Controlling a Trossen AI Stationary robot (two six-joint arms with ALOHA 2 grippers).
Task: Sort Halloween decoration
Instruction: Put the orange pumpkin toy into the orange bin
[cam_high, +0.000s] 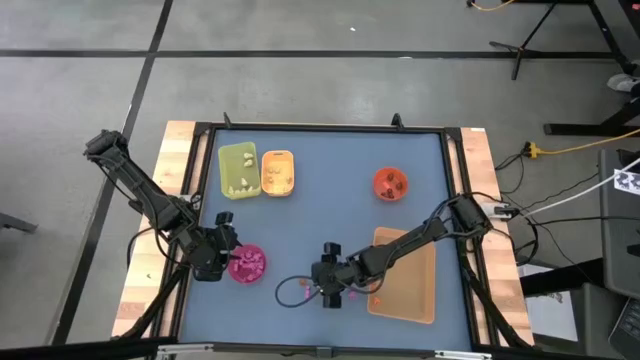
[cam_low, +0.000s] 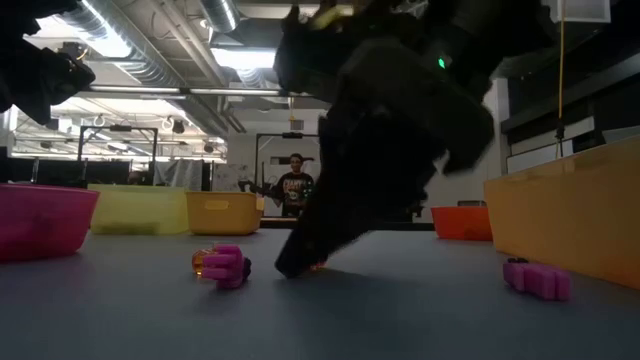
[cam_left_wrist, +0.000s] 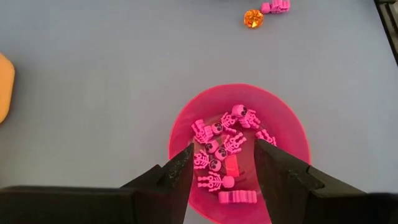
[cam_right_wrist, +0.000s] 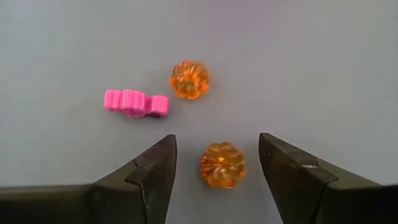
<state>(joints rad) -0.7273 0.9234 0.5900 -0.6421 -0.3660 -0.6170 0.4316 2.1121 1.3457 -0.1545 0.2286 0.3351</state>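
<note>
High view first, and we are reading the table from its left side across. We are holding our left gripper just beside the pink bowl, fingers spread and carrying nothing. Its wrist camera is looking down between those fingers onto a heap of magenta skeleton figures already lying in the bowl, so we are judging the pink sorting as well along. Farther back, the green tray is showing a few pale trinkets, and the orange tray touching it is showing a few more; we are not making out their shapes from above.

Moving toward the middle, we are finding what is left loose on the blue table. Our right gripper is hanging low near the front edge, partly open and gripping nothing, with one translucent orange pumpkin lying between its fingertips. A second orange pumpkin is sitting a little beyond it, and a magenta piece is lying just beside that one. Another pink piece is showing in the low view near the tan tray.

Farther right, the red bowl is holding a few small items, too small to name.

We are judging the job as mostly done, with at least two pumpkins and two pink pieces waiting; the pumpkin between our right fingers looks like the next pick.
</note>
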